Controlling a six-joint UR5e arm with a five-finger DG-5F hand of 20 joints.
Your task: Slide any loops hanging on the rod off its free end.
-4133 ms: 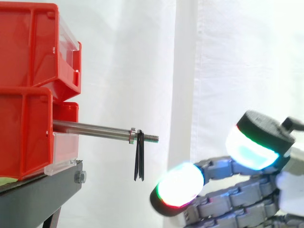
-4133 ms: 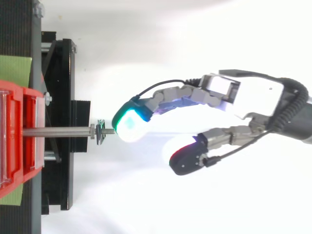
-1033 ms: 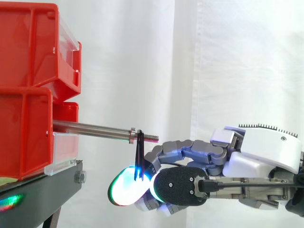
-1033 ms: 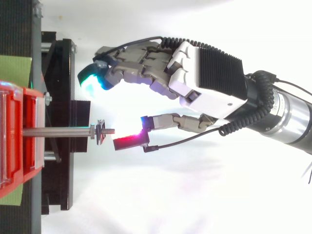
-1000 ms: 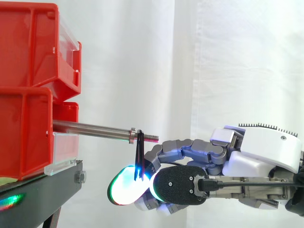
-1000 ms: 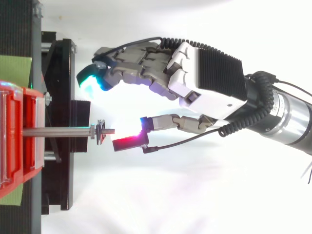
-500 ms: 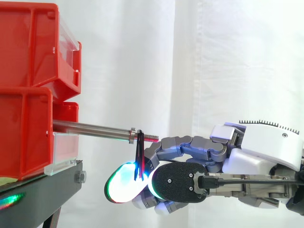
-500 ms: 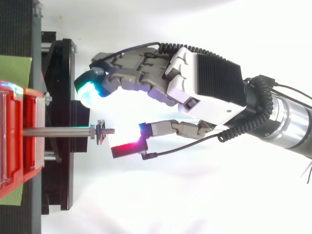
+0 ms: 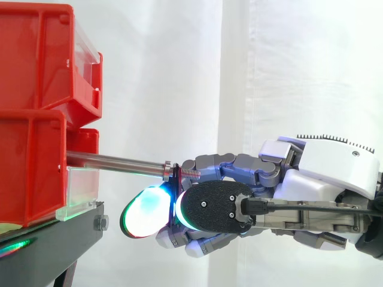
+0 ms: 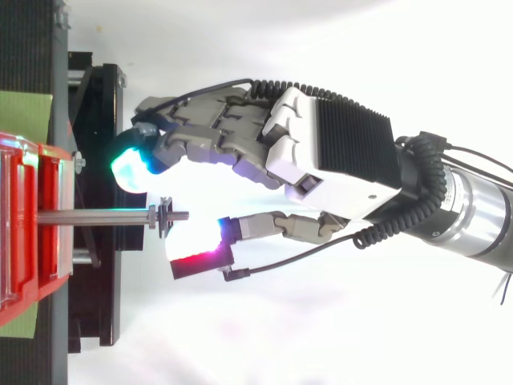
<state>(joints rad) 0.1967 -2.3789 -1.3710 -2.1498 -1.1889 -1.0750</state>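
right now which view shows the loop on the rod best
The top view: the loop sits unobstructed on the threaded free end of the rod, in the gap between the fingers and thumb. The side view shows it hanging downward, but the hand covers most of it.

Bright even light; glare around robot hand (image 10: 333, 152).

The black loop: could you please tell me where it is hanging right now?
In the side view the black loop hangs near the rod's free end; in the top view it lies between the hand's fingers and thumb.
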